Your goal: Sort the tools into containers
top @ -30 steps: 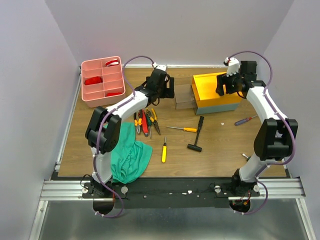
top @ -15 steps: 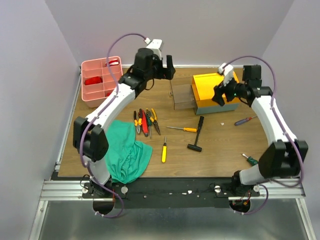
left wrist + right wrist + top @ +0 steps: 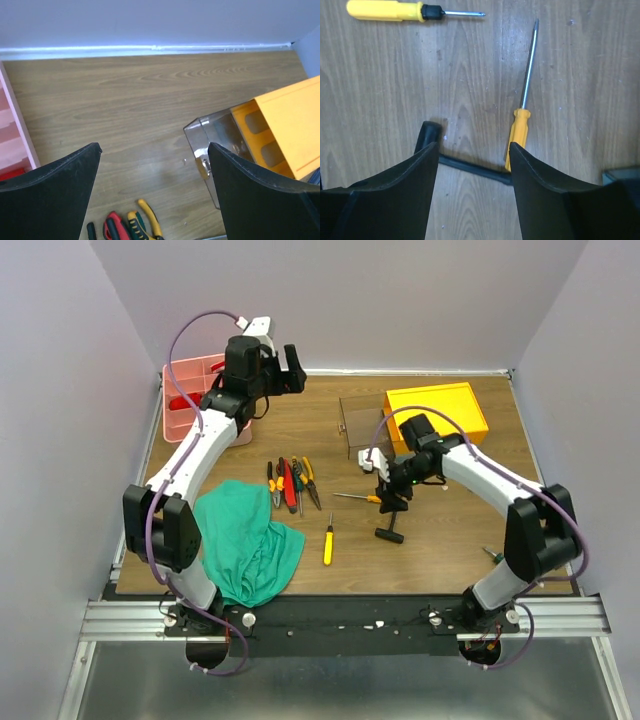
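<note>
The right gripper (image 3: pixel 472 150) hung low over the middle of the tabletop (image 3: pixel 450 530), its jaws spread and holding nothing, straddling the black hammer (image 3: pixel 470 167). An orange-handled screwdriver (image 3: pixel 518 132) lay touching the hammer, by one finger. A yellow-handled screwdriver (image 3: pixel 395 10) lay apart, nearer the front edge.

The left gripper (image 3: pixel 152 150) was up in the air toward the far edge, jaws wide and carrying nothing, between the pink tray (image 3: pixel 180 428) in the far left corner and the toolbox (image 3: pixel 435 410) toward the far right corner.

To my eye the sorting had barely begun. Something red (image 3: pixel 181 402) sat in the tray's compartments, though I couldn't make out what. Whether the toolbox held anything I couldn't tell. On the wood lay the hammer, both screwdrivers, a bunch of pliers (image 3: pixel 290 483) left of the middle, and a green-handled screwdriver (image 3: pixel 497 557) near the front right corner. A green cloth (image 3: pixel 250 545) lay bunched by the front left.
</note>
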`<state>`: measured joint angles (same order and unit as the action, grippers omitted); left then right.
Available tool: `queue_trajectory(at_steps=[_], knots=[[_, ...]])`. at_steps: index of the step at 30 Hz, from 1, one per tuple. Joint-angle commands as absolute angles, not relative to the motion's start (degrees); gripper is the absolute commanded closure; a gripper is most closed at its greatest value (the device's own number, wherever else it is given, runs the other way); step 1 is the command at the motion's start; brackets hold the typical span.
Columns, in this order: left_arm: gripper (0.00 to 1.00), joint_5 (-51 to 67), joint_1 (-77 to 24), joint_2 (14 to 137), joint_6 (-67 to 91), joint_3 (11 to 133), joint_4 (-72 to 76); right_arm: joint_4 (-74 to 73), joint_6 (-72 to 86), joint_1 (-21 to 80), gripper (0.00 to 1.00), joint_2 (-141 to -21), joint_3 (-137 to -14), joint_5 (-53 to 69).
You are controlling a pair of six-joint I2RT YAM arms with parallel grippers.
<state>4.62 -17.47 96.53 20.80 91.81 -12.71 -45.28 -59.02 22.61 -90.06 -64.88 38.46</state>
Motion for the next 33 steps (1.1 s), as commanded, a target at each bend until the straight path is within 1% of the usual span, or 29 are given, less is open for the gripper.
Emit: queue_trajectory(at_steps=[1, 8, 10, 11, 12, 13, 15, 16, 17, 19, 21, 22, 23, 25, 27, 29, 31, 33], knots=[[0.01, 4.7, -17.4, 91.2, 21.4, 88.0, -12.2, -40.1, -59.2, 24.8, 0.35, -96.3, -67.5, 33.5], [0.01, 5.3, -16.8, 88.3, 22.2, 83.4, -11.4, -36.0, -58.3, 26.1, 0.43, -106.5, -69.6, 23.5], [0.01, 5.5, -16.5, 87.6, 22.6, 83.1, -11.3, -34.6, -57.7, 26.2, 0.44, -107.3, -69.3, 21.0], [0.01, 5.7, -16.4, 87.5, 22.7, 82.6, -11.3, -34.4, -57.5, 26.6, 0.49, -107.8, -69.1, 20.4], [0.01, 6.0, -16.3, 87.2, 22.7, 82.5, -11.2, -34.4, -57.6, 26.7, 0.51, -108.0, -69.2, 20.0], [0.01, 6.1, -16.3, 86.8, 22.7, 82.3, -11.2, -34.4, -57.7, 27.0, 0.58, -108.2, -69.2, 19.1], [0.01, 6.2, -16.3, 86.3, 22.1, 81.7, -11.4, -34.6, -58.1, 27.7, 0.7, -107.5, -68.6, 18.5], [0.01, 6.3, -16.3, 85.6, 21.5, 81.6, -11.5, -34.9, -58.6, 27.9, 0.83, -106.7, -67.6, 18.5], [0.01, 6.2, -16.3, 85.3, 20.7, 81.4, -11.7, -34.6, -58.8, 28.0, 0.87, -105.7, -66.5, 18.7], [0.01, 5.7, -15.9, 84.5, 17.1, 81.6, -12.9, -34.8, -59.9, 28.0, 0.95, -100.0, -64.5, 20.7], [0.01, 5.9, -15.6, 84.0, 13.1, 80.9, -12.9, -36.8, -62.9, 27.6, 0.97, -94.6, -61.4, 24.2], [0.01, 4.7, -15.6, 83.5, 8.7, 80.4, -12.9, -39.3, -66.1, 27.4, 0.99, -88.9, -60.7, 28.3], [0.01, 4.2, -15.5, 83.6, 6.3, 80.1, -13.4, -40.3, -66.9, 27.2, 0.99, -86.2, -60.1, 30.4], [0.01, 2.9, -15.5, 84.0, -1.4, 78.9, -15.0, -42.7, -67.0, 27.0, 0.99, -80.2, -61.2, 36.2], [0.01, 0.4, -15.5, 84.5, -4.0, 77.9, -16.2, -42.2, -64.9, 26.8, 0.99, -78.0, -64.1, 38.4], [0.01, -1.4, -15.4, 84.6, -3.7, 77.1, -16.5, -37.5, -57.7, 26.8, 0.99, -77.7, -66.9, 38.2], [0.01, -1.8, -15.4, 84.0, -1.5, 75.9, -15.9, -33.9, -49.4, 26.8, 0.99, -79.6, -73.3, 34.0], [0.01, -1.4, -15.4, 83.4, 2.4, 74.9, -15.6, -34.0, -44.8, 26.8, 0.99, -85.7, -78.7, 31.0]])
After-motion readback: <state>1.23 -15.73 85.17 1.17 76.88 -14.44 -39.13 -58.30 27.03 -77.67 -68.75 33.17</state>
